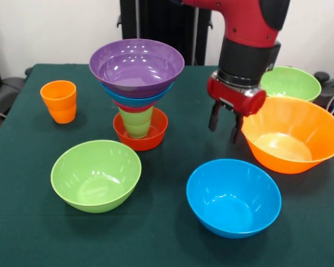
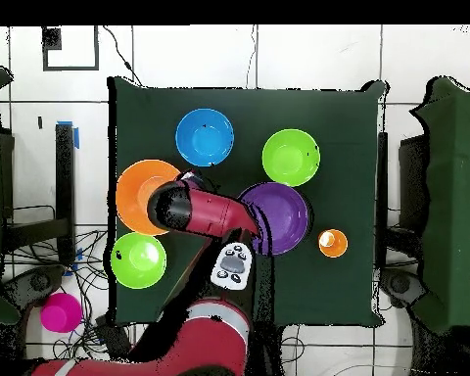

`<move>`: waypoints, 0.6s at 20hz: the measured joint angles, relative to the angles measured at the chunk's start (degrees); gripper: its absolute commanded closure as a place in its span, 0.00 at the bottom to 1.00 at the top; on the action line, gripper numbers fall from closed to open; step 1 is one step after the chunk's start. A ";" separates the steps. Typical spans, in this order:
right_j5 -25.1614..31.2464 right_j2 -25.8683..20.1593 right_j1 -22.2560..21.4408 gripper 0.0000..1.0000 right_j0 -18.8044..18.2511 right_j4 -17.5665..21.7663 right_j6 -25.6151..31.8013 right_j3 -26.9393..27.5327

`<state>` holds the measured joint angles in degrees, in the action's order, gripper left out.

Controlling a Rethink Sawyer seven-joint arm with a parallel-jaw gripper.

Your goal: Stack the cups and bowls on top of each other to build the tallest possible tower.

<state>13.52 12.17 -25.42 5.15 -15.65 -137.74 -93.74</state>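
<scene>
The tower (image 1: 136,83) stands left of centre: a small red-orange bowl (image 1: 150,139) at the base, a light green cup (image 1: 136,122) in it, then a thin red rim, a blue bowl and a wide purple bowl (image 1: 136,67) (image 2: 275,217) on top. An orange cup (image 1: 59,101) (image 2: 332,243) stands alone at the left. My gripper (image 1: 225,123) hangs open and empty a hand's width above the cloth, between the tower and the very large orange bowl (image 1: 292,133) (image 2: 136,191), close to that bowl's rim. In the overhead view the arm hides the gripper.
Loose on the green cloth are a lime green bowl (image 1: 96,175) (image 2: 291,157), a blue bowl (image 1: 234,197) (image 2: 205,137), and a second lime green bowl (image 1: 290,83) (image 2: 138,259) behind the orange one. A pink round thing (image 2: 60,311) lies off the table.
</scene>
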 measured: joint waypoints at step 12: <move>4.38 1.16 -1.80 0.00 4.46 -0.65 0.00 -0.01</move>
<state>17.90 13.33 -27.22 9.60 -16.30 -137.74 -93.75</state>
